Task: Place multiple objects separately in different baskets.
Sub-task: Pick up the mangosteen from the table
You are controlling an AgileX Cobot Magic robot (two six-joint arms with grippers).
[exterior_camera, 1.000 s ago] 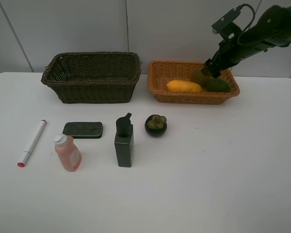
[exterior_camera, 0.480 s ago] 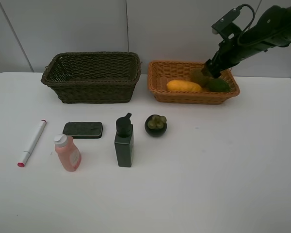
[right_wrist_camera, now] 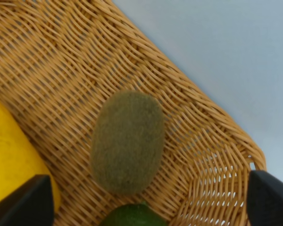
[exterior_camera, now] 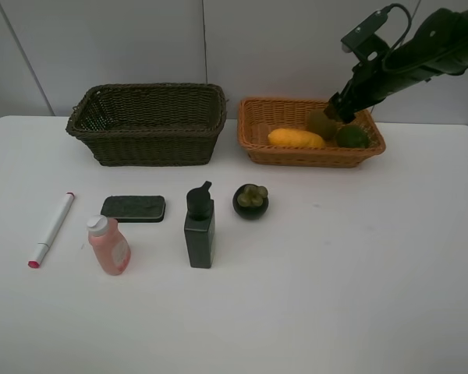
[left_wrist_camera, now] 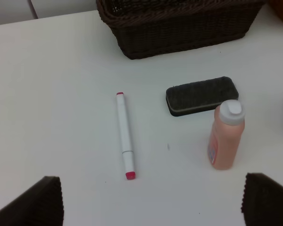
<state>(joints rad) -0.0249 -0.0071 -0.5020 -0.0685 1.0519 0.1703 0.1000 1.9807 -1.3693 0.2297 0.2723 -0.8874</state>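
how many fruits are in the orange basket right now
3: yellow mango at the left, brown kiwi in the middle, green lime at the right end. None seems hidden.

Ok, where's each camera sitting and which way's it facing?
Exterior high: up front, looking down at the white table; right arm reaches over the orange-tan wicker basket.
Left wrist: above the white pink-capped marker; open left gripper tips show.
Right wrist: down into that same basket at the fuzzy brown kiwi; open right gripper tips show.
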